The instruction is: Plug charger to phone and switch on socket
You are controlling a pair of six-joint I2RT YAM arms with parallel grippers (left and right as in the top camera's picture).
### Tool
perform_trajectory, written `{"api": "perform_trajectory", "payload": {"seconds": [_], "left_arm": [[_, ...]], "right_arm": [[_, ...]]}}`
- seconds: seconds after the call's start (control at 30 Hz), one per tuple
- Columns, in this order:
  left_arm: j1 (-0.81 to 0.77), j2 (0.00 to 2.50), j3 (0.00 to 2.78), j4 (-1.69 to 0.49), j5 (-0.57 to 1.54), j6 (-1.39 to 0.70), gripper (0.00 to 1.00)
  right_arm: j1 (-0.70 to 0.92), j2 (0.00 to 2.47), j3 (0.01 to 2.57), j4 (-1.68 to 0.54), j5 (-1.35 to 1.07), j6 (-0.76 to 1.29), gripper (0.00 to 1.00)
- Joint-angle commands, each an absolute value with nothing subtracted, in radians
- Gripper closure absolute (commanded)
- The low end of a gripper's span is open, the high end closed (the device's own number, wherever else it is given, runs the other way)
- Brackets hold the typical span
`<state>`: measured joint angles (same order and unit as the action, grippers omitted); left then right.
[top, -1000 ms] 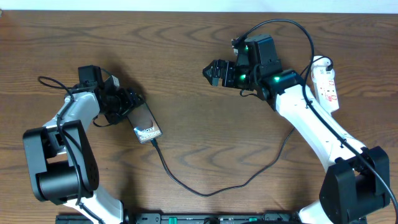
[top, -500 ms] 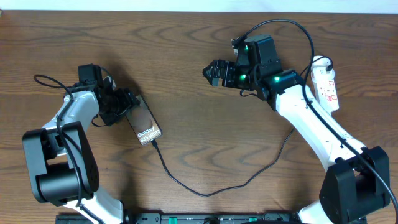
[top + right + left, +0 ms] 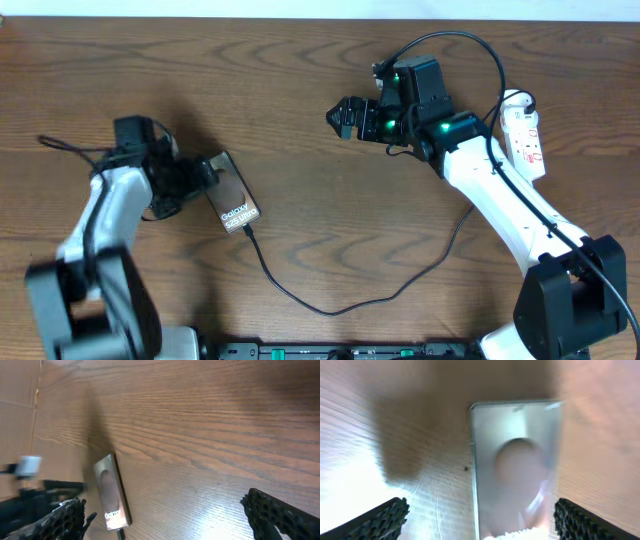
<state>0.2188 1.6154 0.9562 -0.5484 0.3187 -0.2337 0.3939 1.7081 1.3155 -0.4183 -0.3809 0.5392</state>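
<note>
Since the left gripper point(image 3: 200, 173) and right gripper point(image 3: 345, 117) both gape empty, the phone point(image 3: 232, 195) lies unsteadied. A stray brush from the left arm could unseat the charger point(image 3: 330, 308) (its tip looks plugged in).

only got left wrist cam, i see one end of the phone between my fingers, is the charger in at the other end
Observer: On the overhead view the charger ends right at the near end of the phone and looks plugged in; how deep it sits I cannot tell.
Operator: ok where's the socket
Observer: The socket lies far over on the right, near the back edge, well apart from the phone.
Operator: right gripper on it yet
Observer: No. The right gripper hangs open out in the middle, pointing toward the phone, with the socket behind it.
</note>
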Motion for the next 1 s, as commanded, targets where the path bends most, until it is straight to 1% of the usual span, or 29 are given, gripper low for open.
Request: {"api": "perform_trajectory", "payload": {"seconds": [0.0,0.1,0.17,0.3,0.37,0.5,0.6,0.63,0.7,0.83,0.97], "left_arm": [[0.217,1.384,1.001,-0.576,0.385,-0.216,0.0],[0.216,1.258,1.008,-0.561,0.538,-0.21,0.01],[0.216,1.193,1.008,-0.544,0.587,-0.21,0.02],[0.216,1.122,1.008,-0.534,0.603,-0.198,0.02],[0.216,1.098,1.008,-0.534,0.603,-0.195,0.02],[0.216,1.095,1.008,-0.534,0.603,-0.194,0.02],[0.216,1.095,1.008,-0.534,0.602,-0.194,0.02],[0.216,1.095,1.008,-0.534,0.602,-0.194,0.02],[0.216,1.096,1.008,-0.534,0.602,-0.193,0.02],[0.216,1.097,1.007,-0.534,0.597,-0.175,0.02],[0.216,1.097,1.007,-0.534,0.591,-0.175,0.02]], "right_arm": [[0.4,1.691,1.336,-0.418,-0.369,0.522,0.01],[0.4,1.691,1.337,-0.413,-0.374,0.54,0.01],[0.392,1.689,1.348,-0.413,-0.401,0.545,0.01],[0.361,1.666,1.397,-0.456,-0.428,0.544,0.01],[0.316,1.632,1.457,-0.524,-0.42,0.517,0.01],[0.22,1.57,1.554,-0.656,-0.331,0.491,0.02],[0.113,1.514,1.622,-0.775,-0.23,0.464,0.01],[0.047,1.485,1.644,-0.821,-0.187,0.438,0.01],[-0.038,1.453,1.649,-0.85,-0.159,0.403,0.01],[-0.228,1.429,1.649,-0.907,-0.137,0.34,0.01],[-0.406,1.455,1.635,-0.947,-0.141,0.286,0.01]]}}
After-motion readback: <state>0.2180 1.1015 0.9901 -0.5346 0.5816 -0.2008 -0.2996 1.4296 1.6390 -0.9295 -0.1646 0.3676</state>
